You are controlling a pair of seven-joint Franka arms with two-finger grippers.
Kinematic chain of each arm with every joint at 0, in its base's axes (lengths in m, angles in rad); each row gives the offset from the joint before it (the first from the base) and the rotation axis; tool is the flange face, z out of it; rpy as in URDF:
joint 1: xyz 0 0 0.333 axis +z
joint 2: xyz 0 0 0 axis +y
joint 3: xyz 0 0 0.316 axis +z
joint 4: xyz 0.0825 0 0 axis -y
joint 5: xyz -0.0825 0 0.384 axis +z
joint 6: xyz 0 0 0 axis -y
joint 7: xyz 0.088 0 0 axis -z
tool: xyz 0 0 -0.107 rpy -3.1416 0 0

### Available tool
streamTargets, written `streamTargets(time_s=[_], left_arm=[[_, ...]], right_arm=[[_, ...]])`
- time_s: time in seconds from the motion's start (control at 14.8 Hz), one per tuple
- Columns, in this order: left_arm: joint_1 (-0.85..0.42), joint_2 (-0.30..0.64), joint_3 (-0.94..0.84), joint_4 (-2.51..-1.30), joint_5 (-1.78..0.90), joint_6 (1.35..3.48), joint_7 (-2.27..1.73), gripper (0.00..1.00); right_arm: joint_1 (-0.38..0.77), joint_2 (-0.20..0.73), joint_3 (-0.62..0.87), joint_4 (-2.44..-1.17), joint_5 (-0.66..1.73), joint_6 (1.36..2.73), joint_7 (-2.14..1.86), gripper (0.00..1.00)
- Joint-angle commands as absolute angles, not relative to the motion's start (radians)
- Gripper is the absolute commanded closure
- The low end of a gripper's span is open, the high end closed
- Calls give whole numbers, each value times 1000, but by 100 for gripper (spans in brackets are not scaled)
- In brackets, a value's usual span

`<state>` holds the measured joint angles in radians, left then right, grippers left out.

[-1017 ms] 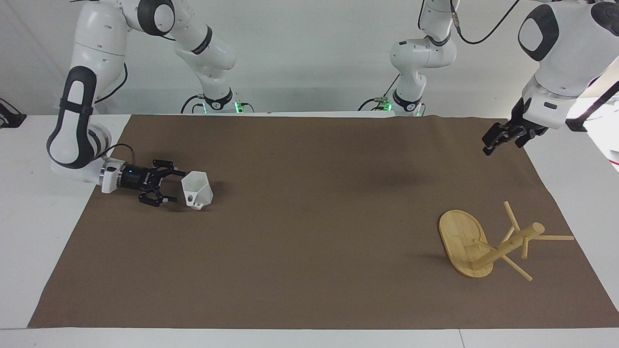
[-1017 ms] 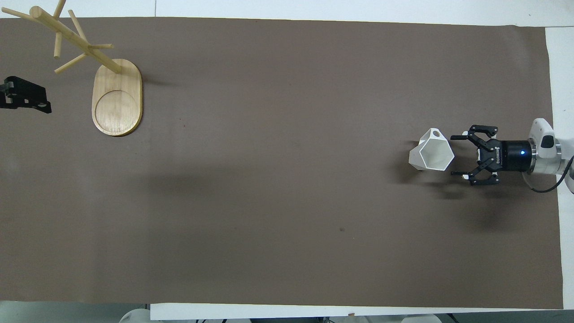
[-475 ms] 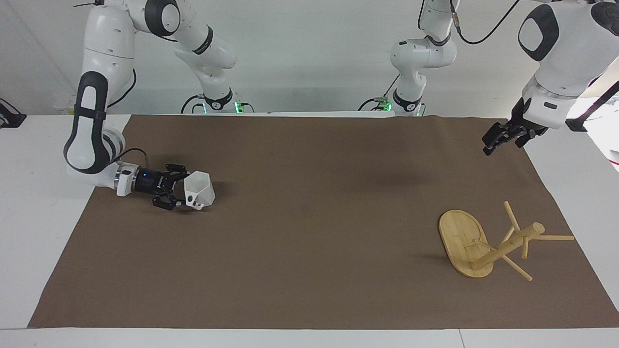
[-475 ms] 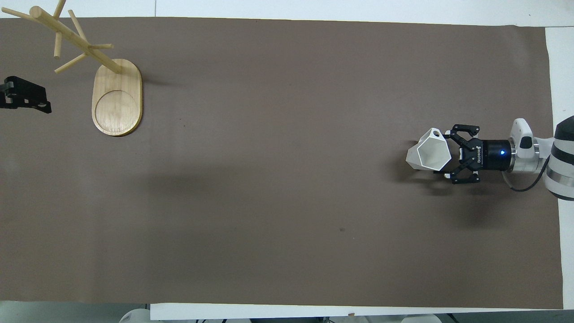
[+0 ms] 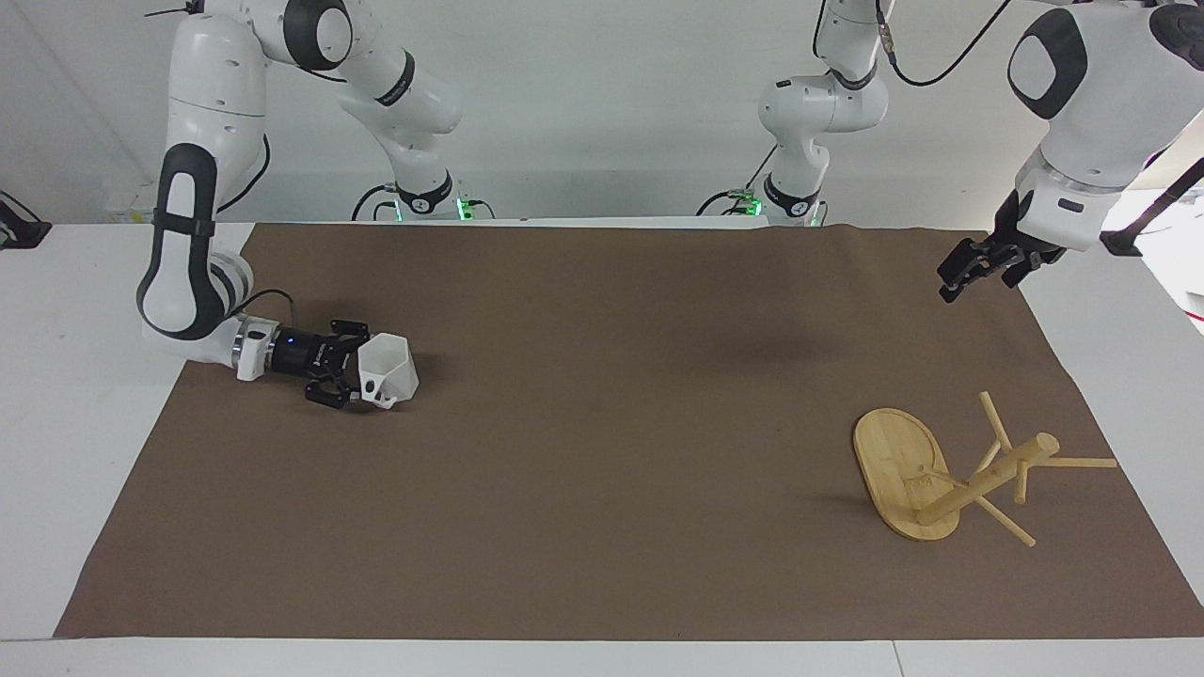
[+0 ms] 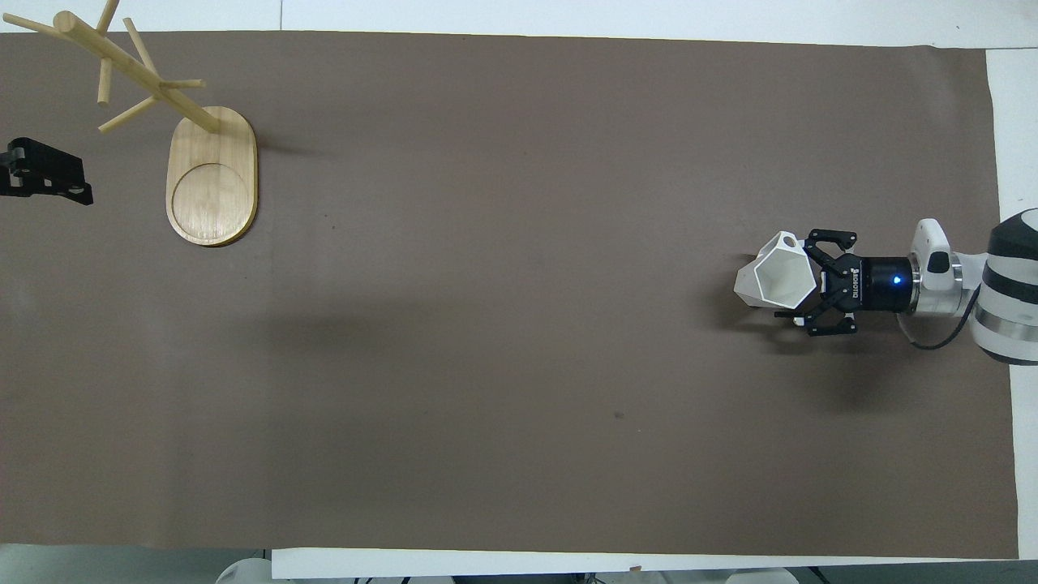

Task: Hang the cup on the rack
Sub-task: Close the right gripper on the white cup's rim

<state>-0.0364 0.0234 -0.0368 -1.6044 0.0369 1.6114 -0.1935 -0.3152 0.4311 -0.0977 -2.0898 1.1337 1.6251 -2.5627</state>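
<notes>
The right tool (image 5: 350, 377) lies low and level over the brown mat at the right arm's end of the counter (image 5: 56, 395), its fingers spread apart to either side of the cup (image 5: 387, 369) and not yet closed on it. The cup sits on the mat, nearer to the robots than the rack and well apart from it. It is a small white mug with flat, faceted sides narrowing to the base, tipped so that its mouth faces up and toward the tool; its small blocky handle with a hole points away from the robots.

The step in hand looks like the grasp: the tool is placed around the rim end of the cup. The next move calls for closing on the wall without pushing the cup away, then lifting it.

The left tool (image 5: 971, 267) waits in the air over the mat's edge at the left arm's end; its fingers are apart.

Farther out stands the rack (image 5: 950, 475), light bamboo with an oval base, a thick post and thin pegs.
</notes>
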Motion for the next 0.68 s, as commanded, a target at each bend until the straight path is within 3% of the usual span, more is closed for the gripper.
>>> streamTargets(time_s=[0.0,0.2,0.27,0.34,0.47,0.61], left_arm=[[-29,5,-43,-1628,57,1608,-186,0],[-29,5,-43,-1628,57,1608,-186,0],[-29,3,-43,-1628,57,1608,-186,0],[-29,5,-43,-1628,57,1608,-186,0],[-29,3,-43,-1628,57,1608,-186,0],[-29,3,-43,-1628,57,1608,-186,0]], right_arm=[[-291,408,-97,-2125,1180,1646,-2606,0],[-287,408,-95,-2120,1178,1644,-2629,0],[-279,408,-91,-2115,1172,1638,-2631,7],[-256,408,-91,-2111,1172,1628,-2631,35],[-233,403,-80,-2099,1181,1614,-2614,67],[-186,355,-28,-2072,1183,1627,-2480,68]])
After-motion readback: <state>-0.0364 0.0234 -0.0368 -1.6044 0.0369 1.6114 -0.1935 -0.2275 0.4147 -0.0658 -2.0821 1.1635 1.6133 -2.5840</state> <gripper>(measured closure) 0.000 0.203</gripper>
